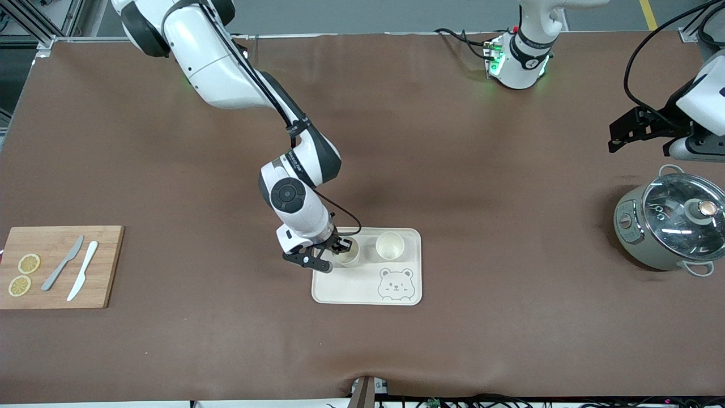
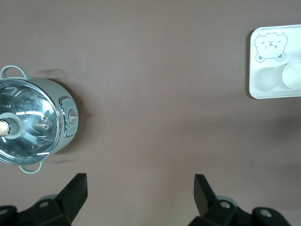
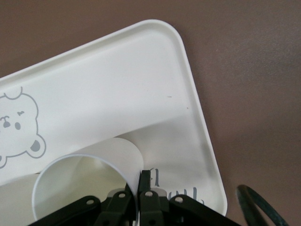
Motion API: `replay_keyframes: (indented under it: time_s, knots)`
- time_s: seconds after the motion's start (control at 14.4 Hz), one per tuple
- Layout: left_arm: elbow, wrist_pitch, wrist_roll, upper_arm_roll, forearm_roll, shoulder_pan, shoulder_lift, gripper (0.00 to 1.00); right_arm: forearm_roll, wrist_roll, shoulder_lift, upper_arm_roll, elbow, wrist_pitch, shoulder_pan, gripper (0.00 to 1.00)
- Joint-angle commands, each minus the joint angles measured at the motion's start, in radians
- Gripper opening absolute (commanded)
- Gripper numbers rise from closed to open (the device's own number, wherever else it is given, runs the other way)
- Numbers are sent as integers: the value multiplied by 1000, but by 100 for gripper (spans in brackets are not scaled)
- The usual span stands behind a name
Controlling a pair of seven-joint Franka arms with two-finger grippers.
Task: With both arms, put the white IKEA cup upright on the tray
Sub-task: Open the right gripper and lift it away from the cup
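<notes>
The cream tray point(image 1: 367, 283) with the grey bear drawing lies mid-table. A white cup point(image 1: 350, 256) is upright at the tray's corner toward the right arm's end. My right gripper point(image 1: 342, 245) is shut on its rim, one finger inside and one outside. The right wrist view shows the cup point(image 3: 80, 181), the pinching gripper point(image 3: 141, 188) and the tray point(image 3: 141, 80). The cup's base rests on the tray. A second white cup point(image 1: 390, 245) stands upright beside it. My left gripper point(image 2: 139, 190) waits open and empty above bare table near the pot.
A grey pot with a glass lid point(image 1: 671, 224) stands at the left arm's end and also shows in the left wrist view point(image 2: 33, 120). A wooden cutting board point(image 1: 107, 272) with two knives and lemon slices lies at the right arm's end.
</notes>
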Motion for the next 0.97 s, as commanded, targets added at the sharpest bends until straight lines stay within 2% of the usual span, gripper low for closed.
replay_keyframes:
  time_s: [0.0,0.07,0.42,0.48,0.69,0.9]
  knots:
    - [8,-11,-1,3,16,1,4,100,-18,39,12,-12,21,3,12,96]
    - [9,-11,-6,4,17,1,6,100,-18,39,12,-12,21,3,12,100]
    - [9,-11,6,7,19,1,4,100,-18,19,-27,-12,20,-20,-8,100]
    - [9,-11,6,7,19,1,4,100,-17,15,-53,-11,16,-63,-17,100]
    - [9,-11,12,7,19,4,1,100,-14,-44,-180,-9,-2,-263,-34,100]
    - [11,-11,15,9,17,4,1,100,-12,-86,-411,-9,-141,-402,-45,100]
